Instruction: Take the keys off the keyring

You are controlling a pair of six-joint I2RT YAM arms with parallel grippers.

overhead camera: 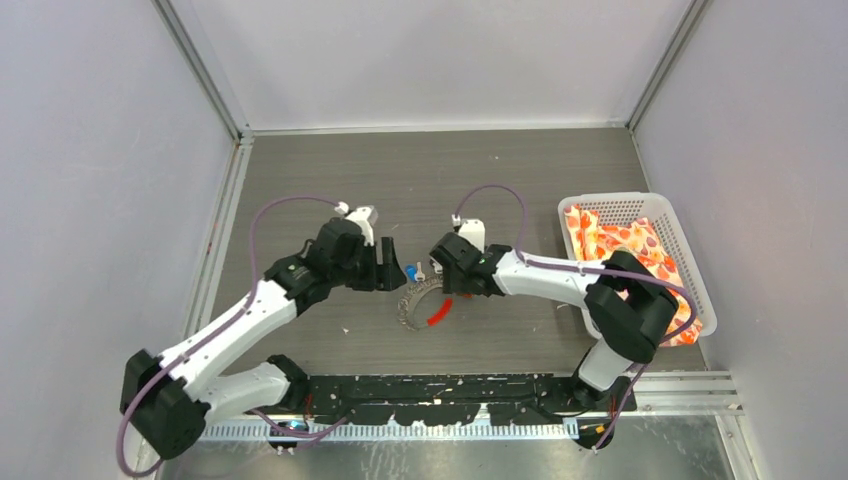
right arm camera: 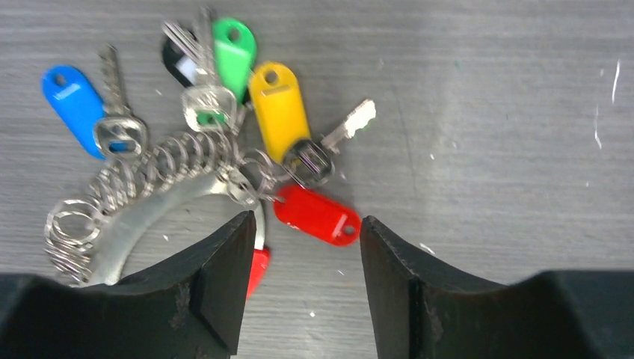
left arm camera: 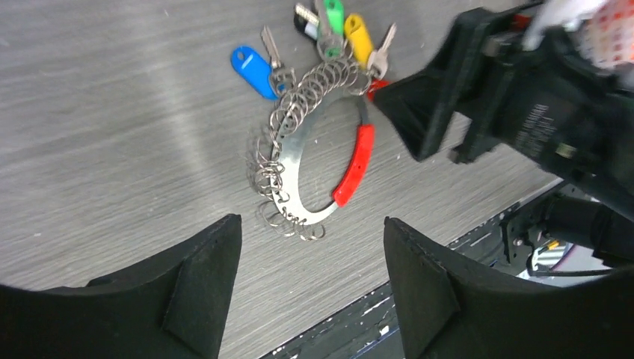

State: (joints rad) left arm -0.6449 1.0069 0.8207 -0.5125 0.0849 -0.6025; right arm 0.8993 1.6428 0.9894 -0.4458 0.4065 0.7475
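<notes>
Along the near edge of the worktop (overhead camera: 400, 170): black mounting rail (overhead camera: 450, 386) with both my arm bases on it. Tight there.

Just past the rail, about mid-width: keyring (overhead camera: 420, 305) lying flat. It is a grey metal band strung with small wire loops (left arm camera: 273, 168), and its red section (left arm camera: 355, 161) faces the right edge.

Right pincer (right arm camera: 306, 224): comes in from the right-edge side, low over the ring's far end. Fingers parted, nothing gripped. The red tag (right arm camera: 318, 213) lies on the surface in the gap ahead of them. One finger overlaps the band in the wrist view; I cannot tell whether it touches.

Left pincer (left arm camera: 310, 224): on the left-edge side, facing the right one. Spread wide, holding nothing, apart from the ring.

Between the two pincers, at the ring's far end: keys (overhead camera: 413, 270) fanned out. Blue tag (right arm camera: 71, 105) sits nearest the left pincer, then black tag (right arm camera: 176, 63), green tag (right arm camera: 234, 48) and yellow tag (right arm camera: 278, 108), with silver blades among them.

Beyond the keys: open grey surface up to the far edge and toward both far corners, with walls on three sides.

Right edge: white basket (overhead camera: 610, 197) of orange-patterned packets, with my right elbow close beside its near end. Less room on that side than toward the left edge.
</notes>
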